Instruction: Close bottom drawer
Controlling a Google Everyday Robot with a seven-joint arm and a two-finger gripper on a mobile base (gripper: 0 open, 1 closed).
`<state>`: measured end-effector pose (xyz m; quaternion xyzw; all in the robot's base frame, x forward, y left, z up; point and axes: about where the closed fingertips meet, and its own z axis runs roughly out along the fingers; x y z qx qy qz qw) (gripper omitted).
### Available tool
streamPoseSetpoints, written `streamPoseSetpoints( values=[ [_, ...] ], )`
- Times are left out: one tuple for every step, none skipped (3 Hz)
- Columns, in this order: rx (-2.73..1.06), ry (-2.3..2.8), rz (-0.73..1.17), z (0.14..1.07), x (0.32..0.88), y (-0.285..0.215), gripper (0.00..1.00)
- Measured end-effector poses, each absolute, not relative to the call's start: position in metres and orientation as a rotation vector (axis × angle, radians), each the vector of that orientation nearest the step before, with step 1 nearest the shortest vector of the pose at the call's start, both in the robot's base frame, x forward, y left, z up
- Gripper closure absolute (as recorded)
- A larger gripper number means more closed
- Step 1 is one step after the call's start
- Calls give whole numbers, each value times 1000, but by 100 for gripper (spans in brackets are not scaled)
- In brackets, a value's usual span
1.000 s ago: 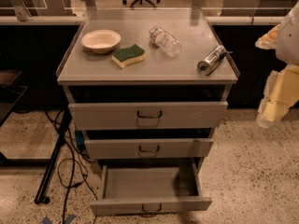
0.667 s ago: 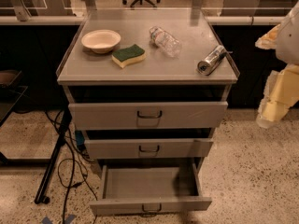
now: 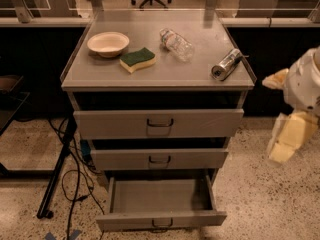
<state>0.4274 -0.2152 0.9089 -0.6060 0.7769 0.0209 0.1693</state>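
The bottom drawer (image 3: 161, 219) of the grey cabinet is pulled far out, and its empty inside (image 3: 159, 195) shows. Its narrow front panel has a small dark wire handle (image 3: 162, 224). The middle drawer (image 3: 160, 159) and the top drawer (image 3: 159, 123) stand slightly out too. My gripper (image 3: 286, 139) hangs at the right edge of the view, to the right of the cabinet and apart from it, about level with the upper two drawers. It touches nothing.
On the cabinet top (image 3: 200, 69) lie a cream bowl (image 3: 108, 43), a green and yellow sponge (image 3: 137, 59), a plastic bottle (image 3: 176, 44) and a silver can (image 3: 226, 64). Black cables and a stand leg (image 3: 59, 169) lie on the speckled floor at the left. Desks and chairs stand behind.
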Motion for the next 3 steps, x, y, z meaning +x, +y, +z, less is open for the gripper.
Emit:
streamPoseSetpoints(
  values=[
    [-1687,2180,126,861,412,-221,19],
    [-1619,2157,181,803,403,-236,42],
    [-1600,2143,166,793,405,-241,65]
  ],
)
